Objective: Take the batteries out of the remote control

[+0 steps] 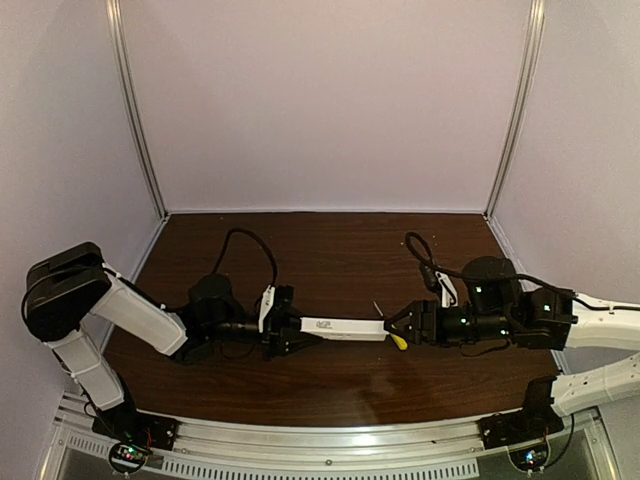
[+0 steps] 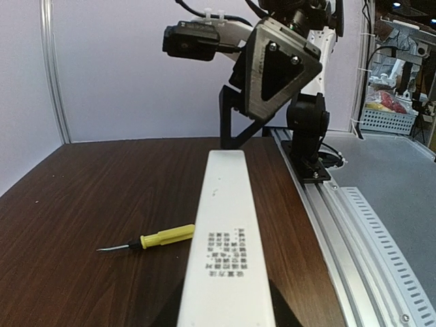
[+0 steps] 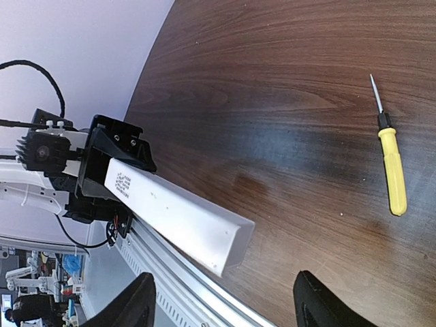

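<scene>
STEP: steadying remote control for opening | LEFT: left gripper clamped on one end, bar reaching out ahead | RIGHT: right gripper spread wide, free end just ahead, untouched | batteries unseen | NEXT: probably square closure on free end; screwdriver lying beside

1 yellow-handled screwdriver, black collar and thin metal tip, lies flat on the dark wood-grain table.

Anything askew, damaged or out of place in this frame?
Nothing stands out. The remote control is held off the table in the left gripper and looks intact. The right gripper is open at its free end. The screwdriver lies flat on the table, apart from both.
</scene>
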Robot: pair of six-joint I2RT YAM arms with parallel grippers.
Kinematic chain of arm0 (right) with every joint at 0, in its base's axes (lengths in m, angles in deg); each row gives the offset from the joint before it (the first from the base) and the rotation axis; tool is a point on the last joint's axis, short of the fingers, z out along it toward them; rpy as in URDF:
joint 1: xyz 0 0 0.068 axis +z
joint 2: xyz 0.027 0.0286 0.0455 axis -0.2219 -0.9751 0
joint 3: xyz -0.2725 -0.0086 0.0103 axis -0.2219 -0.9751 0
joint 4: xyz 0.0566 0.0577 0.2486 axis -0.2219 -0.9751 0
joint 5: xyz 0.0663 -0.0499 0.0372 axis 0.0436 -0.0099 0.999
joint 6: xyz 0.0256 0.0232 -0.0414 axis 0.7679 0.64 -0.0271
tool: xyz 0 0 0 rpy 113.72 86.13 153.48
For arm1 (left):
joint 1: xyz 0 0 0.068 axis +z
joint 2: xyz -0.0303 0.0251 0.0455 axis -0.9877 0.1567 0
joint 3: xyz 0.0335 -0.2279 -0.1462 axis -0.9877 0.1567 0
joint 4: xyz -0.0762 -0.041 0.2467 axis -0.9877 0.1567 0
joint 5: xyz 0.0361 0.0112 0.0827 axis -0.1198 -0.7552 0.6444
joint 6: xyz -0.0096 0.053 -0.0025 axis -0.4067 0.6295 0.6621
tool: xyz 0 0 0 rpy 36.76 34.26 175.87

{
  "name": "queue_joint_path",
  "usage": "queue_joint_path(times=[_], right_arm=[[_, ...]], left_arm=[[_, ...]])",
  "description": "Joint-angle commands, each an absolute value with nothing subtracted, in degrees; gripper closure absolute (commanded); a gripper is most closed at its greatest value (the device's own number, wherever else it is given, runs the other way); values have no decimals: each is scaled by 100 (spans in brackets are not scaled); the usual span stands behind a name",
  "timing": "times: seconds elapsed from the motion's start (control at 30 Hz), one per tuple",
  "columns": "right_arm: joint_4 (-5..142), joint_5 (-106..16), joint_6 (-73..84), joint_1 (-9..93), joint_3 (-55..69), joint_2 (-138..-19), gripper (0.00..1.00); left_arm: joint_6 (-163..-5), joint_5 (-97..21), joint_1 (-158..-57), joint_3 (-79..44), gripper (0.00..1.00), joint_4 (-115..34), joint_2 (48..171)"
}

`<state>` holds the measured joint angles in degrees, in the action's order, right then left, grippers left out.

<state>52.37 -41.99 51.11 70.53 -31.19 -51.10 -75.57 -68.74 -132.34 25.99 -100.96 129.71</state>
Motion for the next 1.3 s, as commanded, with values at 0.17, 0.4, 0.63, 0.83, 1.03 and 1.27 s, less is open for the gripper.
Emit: queue_joint_path(times=[0.17,0.4,0.63,0.83,1.03,1.27], right_arm=[[5987,-3808,5297,7012,-3256,-5448,38],[6199,-3675,5410,7013,-3339,-5495,48],[6265,-3591,5474,7017,-3364,-5515,56],[6275,-3524,5568,7023,-3439,-5379,61],[6270,-3494,5604,7021,-3460,-5342,65],[6355,-3484,5582,7021,-3421,-5445,67]], left_arm=[[-7600,-7323,-13195,2543,100,-10293,12850],[-7595,-7356,-13196,2541,100,-10271,12795],[-7595,-7344,-13196,2552,100,-10251,12774],[-7560,-7282,-13192,2531,100,-10201,12790],[-7551,-7265,-13196,2508,100,-10181,12819],[-7510,-7235,-13196,2478,100,-10108,12836]])
